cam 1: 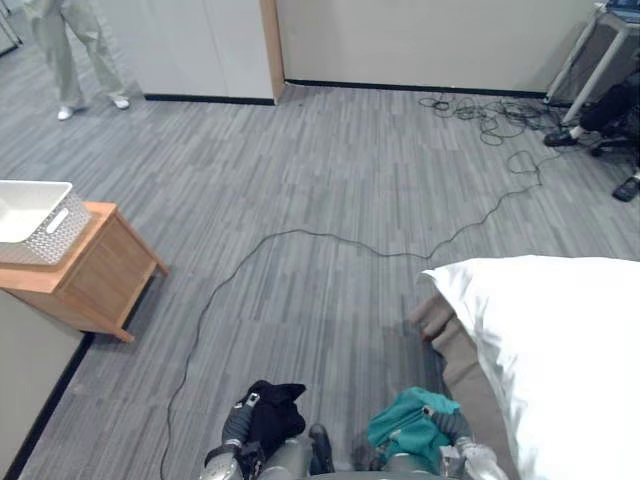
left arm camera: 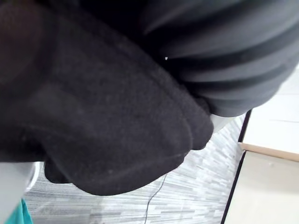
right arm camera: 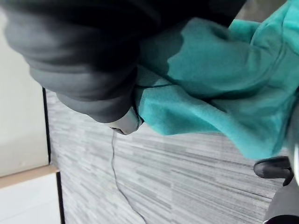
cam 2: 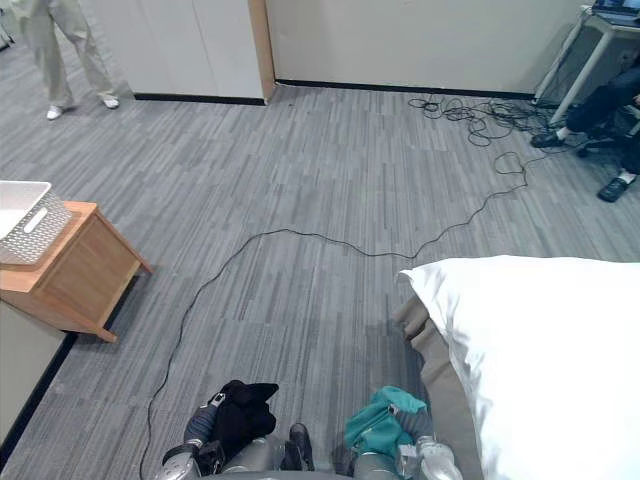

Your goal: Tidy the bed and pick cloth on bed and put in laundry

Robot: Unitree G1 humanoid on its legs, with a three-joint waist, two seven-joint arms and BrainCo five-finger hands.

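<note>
Open floor (cam 1: 330, 190) between bed (cam 1: 560, 340) and stand (cam 1: 100, 275)

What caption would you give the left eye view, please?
Black cloth at left hand, teal cloth at right hand; basket on a stand left, bed right.

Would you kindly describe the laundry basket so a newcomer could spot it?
At the left edge of the grey carpeted floor stands a low wooden cabinet. On top sits the white plastic basket; its perforated walls and slot handle stand out against the brown wood.
</note>
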